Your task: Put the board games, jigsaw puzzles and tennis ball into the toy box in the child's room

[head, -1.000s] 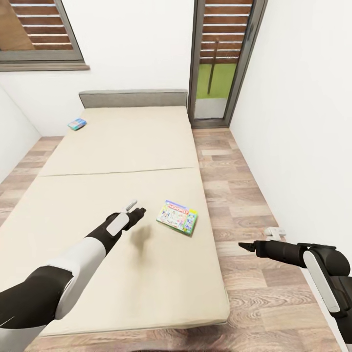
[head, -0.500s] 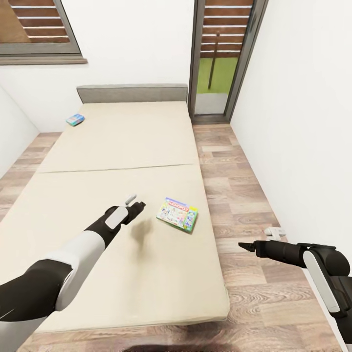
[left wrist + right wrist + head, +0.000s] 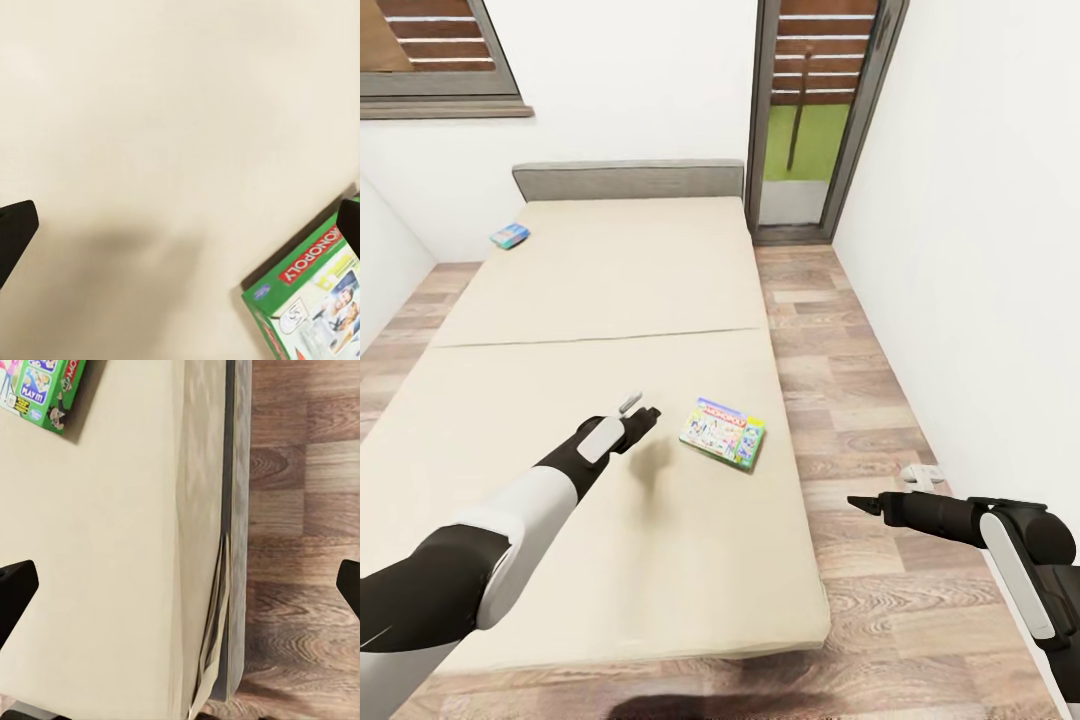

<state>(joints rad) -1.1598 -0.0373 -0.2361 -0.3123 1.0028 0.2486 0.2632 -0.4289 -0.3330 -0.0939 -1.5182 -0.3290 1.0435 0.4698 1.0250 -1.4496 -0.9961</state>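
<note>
Bed [image 3: 560, 300] filled the room's middle. Monopoly board game [image 3: 723, 432] lay flat near its right edge, long axis slanting toward the foot. Left end effector [image 3: 642, 418], fingers spread and empty, hovered just left of it; right end effector [image 3: 863, 503], released, hung over the floor, farther off.

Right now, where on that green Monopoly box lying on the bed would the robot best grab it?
Probably across a thin edge. The Monopoly box lies flat on the mattress, so its broad lid offers nothing to pinch. The left gripper hovers open just beside it, so I'd come from that side, low, one finger sliding under the near long edge and the other on top.
</note>
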